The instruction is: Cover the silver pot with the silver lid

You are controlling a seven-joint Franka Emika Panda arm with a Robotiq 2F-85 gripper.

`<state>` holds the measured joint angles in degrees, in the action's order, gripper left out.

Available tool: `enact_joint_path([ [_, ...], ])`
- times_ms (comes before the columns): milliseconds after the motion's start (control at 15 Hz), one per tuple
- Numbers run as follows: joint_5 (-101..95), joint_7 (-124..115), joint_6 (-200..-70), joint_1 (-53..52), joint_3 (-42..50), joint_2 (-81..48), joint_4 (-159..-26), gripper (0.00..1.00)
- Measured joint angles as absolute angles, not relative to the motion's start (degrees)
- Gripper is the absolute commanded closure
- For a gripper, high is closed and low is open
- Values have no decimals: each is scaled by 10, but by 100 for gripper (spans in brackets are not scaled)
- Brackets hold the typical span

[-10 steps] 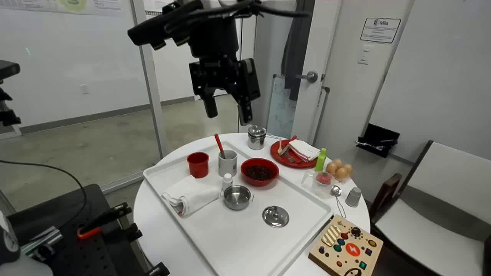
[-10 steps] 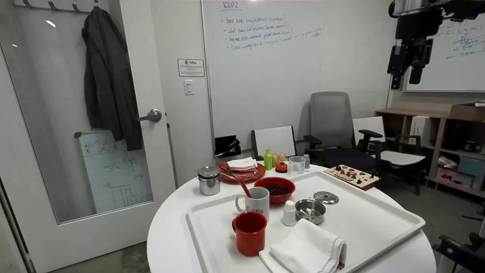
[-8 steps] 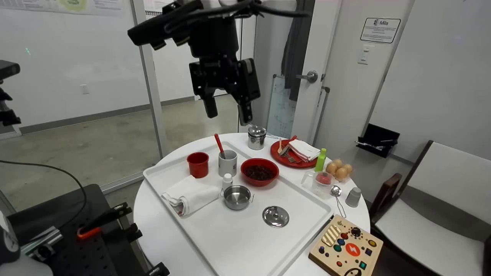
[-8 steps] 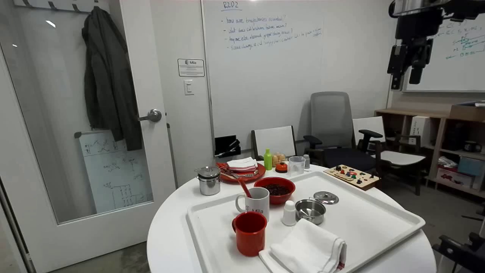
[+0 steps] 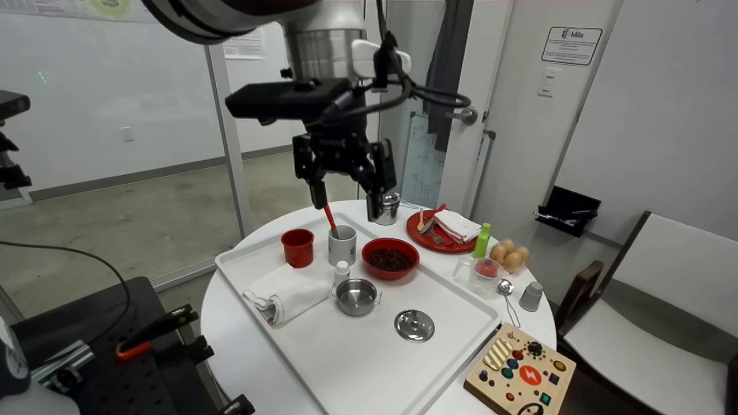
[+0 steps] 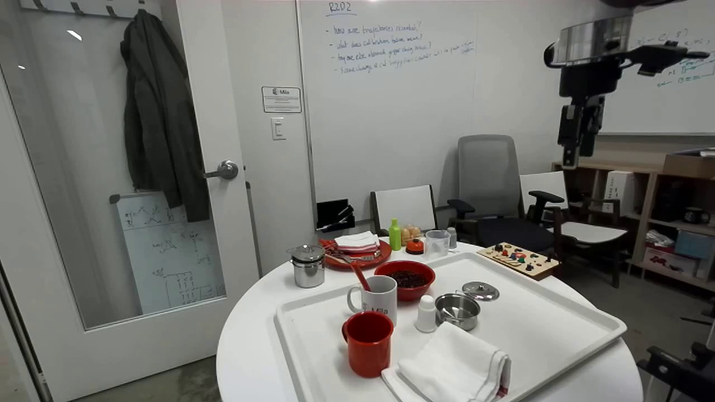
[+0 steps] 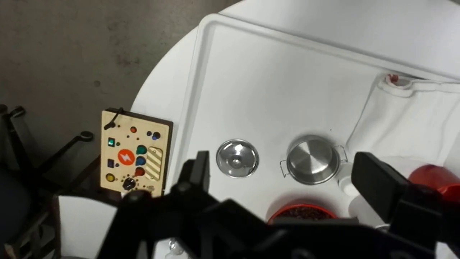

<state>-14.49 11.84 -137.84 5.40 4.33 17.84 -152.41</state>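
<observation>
jaws: wide apart | wrist view: silver lid (image 7: 237, 159), silver pot (image 7: 312, 161) show between them, well below

A white tray (image 5: 369, 360) lies on the round table (image 6: 251, 340) | on it: a red cup (image 6: 368, 346), a white mug (image 5: 342, 248) with a red-handled utensil (image 6: 360, 277) inside, a red bowl (image 6: 410, 294), a folded cloth (image 6: 455, 363) | outside the tray: a red plate (image 5: 452, 248) with napkin (image 5: 458, 225) and cutlery (image 5: 428, 226), near it a green bottle (image 5: 482, 242); a wooden board (image 7: 133, 144) with knobs (image 7: 141, 149)
</observation>
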Motion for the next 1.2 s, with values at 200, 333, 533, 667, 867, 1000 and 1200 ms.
enact_joint_path([
  [200,-148,125,-1382,51,40,82,-1480,0],
  [333,-146,131,-1380,48,40,13,-1437,0],
  [533,-143,134,-1372,45,38,-65,-1381,0],
  [667,-143,134,-1369,45,38,-81,-1368,0],
  [867,-143,130,-1357,45,38,-80,-1365,0],
  [1000,-143,118,-1337,45,39,-83,-1366,0],
  [1200,-143,111,-1345,45,39,-111,-1356,0],
])
